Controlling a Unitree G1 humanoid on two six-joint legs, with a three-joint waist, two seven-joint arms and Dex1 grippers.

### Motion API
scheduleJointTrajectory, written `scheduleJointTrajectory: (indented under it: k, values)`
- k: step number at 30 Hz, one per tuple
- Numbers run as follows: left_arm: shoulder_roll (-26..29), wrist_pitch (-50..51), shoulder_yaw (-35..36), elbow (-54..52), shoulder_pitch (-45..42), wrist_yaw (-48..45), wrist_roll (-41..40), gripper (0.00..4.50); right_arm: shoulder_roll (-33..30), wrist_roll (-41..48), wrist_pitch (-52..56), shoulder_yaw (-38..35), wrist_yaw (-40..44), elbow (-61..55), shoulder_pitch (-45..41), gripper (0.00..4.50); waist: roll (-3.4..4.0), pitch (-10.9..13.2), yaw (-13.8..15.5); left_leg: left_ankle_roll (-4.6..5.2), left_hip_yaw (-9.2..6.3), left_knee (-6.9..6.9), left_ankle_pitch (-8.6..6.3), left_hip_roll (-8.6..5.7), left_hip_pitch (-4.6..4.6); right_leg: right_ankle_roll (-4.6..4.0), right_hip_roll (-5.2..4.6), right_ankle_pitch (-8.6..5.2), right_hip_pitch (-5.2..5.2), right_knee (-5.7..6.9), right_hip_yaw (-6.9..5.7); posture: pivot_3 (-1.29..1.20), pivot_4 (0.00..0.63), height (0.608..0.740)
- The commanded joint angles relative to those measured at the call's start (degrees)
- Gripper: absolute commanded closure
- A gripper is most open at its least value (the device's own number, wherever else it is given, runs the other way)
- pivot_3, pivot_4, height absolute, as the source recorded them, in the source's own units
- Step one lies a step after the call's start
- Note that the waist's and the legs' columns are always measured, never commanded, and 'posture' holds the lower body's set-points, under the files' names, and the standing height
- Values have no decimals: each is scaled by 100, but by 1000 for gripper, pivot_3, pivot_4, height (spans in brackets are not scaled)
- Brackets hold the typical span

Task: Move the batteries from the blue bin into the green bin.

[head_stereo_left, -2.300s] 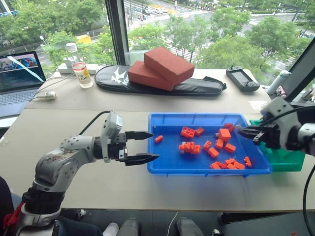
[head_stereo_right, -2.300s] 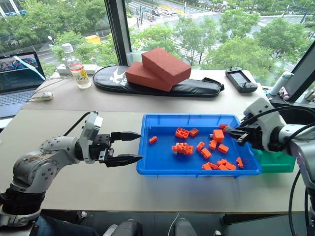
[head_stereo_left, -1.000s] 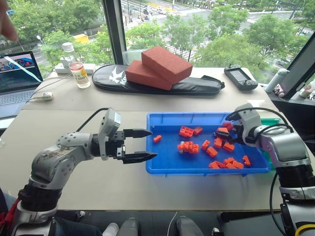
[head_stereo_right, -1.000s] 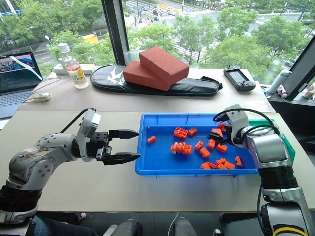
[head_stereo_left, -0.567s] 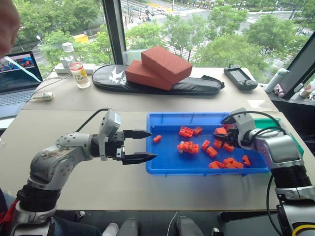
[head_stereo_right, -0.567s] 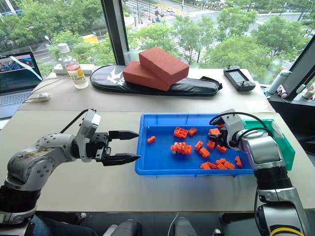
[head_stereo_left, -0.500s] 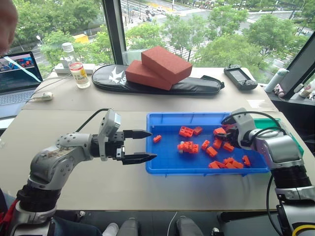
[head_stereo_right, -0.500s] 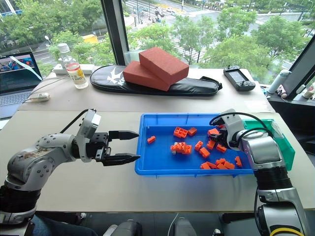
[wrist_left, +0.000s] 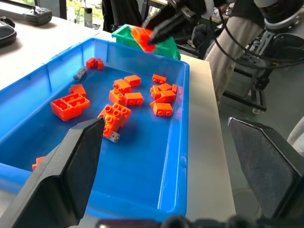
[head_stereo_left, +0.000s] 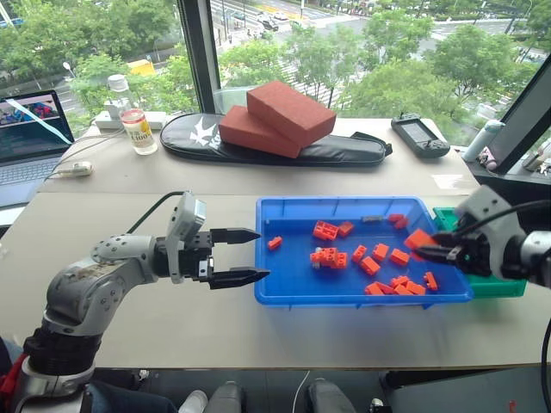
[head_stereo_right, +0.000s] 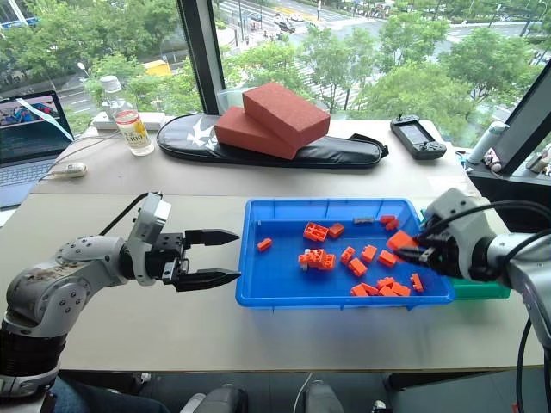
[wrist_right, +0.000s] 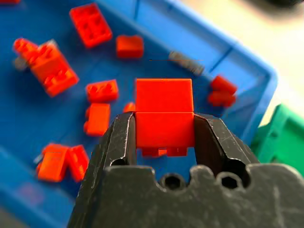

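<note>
Held an orange brick point(wrist_right: 164, 114) tight in the right hand point(head_stereo_left: 428, 249) over the blue bin point(head_stereo_left: 284, 297) edge by the green bin point(head_stereo_left: 495, 287) — best dropped back, then gone for the grey battery point(head_stereo_left: 371, 218) at the far wall — left hand point(head_stereo_left: 241, 255) open beside the bin.

The blue bin point(head_stereo_left: 344, 297) is bright blue all over, scattered with orange bricks point(head_stereo_left: 331, 255), and a small grey metallic battery point(head_stereo_left: 371, 219) lies near its far wall, while the green bin point(head_stereo_left: 495, 286) at its right end is plain green. The right end effector point(wrist_right: 164, 137) has black fingers clamped on an orange-red block point(wrist_right: 164, 114), and the left end effector point(head_stereo_left: 241, 255) is likewise black-fingered on a silver-grey arm. The surface point(head_stereo_left: 129, 224) is pale beige; on its far part sit two brick-red blocks point(head_stereo_left: 275, 116) on a black case point(head_stereo_left: 344, 153) with a white mark.
</note>
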Motion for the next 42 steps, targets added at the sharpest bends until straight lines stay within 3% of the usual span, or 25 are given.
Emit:
scheduleJointTrajectory:
  k: [1,12,18,28,42]
  values:
    - [90,27,79,-106,-116,-65,-106,0,502,-66,-71,247,-508,360,-988,747,-2,1,-19,0,2,0,0,2,1,0,2,0,0,-1,1,0,150,740]
    - [79,47,122,-181,-78,3,-87,0,1944,-1229,-802,1450,-1803,2811,-2556,747,-2,1,33,0,-6,-3,-1,-7,-24,-2,-6,-1,-16,-9,-3,0,150,740]
    - [98,60,159,-198,-76,34,-106,0,2686,-1548,-1445,1319,-2443,3965,-2906,747,-1,2,15,0,-6,-4,0,-9,-30,-3,-7,0,-27,1,-2,0,150,740]
    - [62,16,115,-176,-128,77,-49,0,3215,-1758,-2066,1010,-3073,5065,-3375,747,-1,1,-1,0,-8,-4,0,-8,-30,-4,-5,0,-31,7,-2,0,150,740]
    - [89,29,123,-175,-144,68,-65,0,3710,-1772,-2307,884,-3142,5433,-3505,747,0,1,-41,-1,-8,-4,0,-6,-25,-5,-4,1,-30,11,-1,0,150,740]
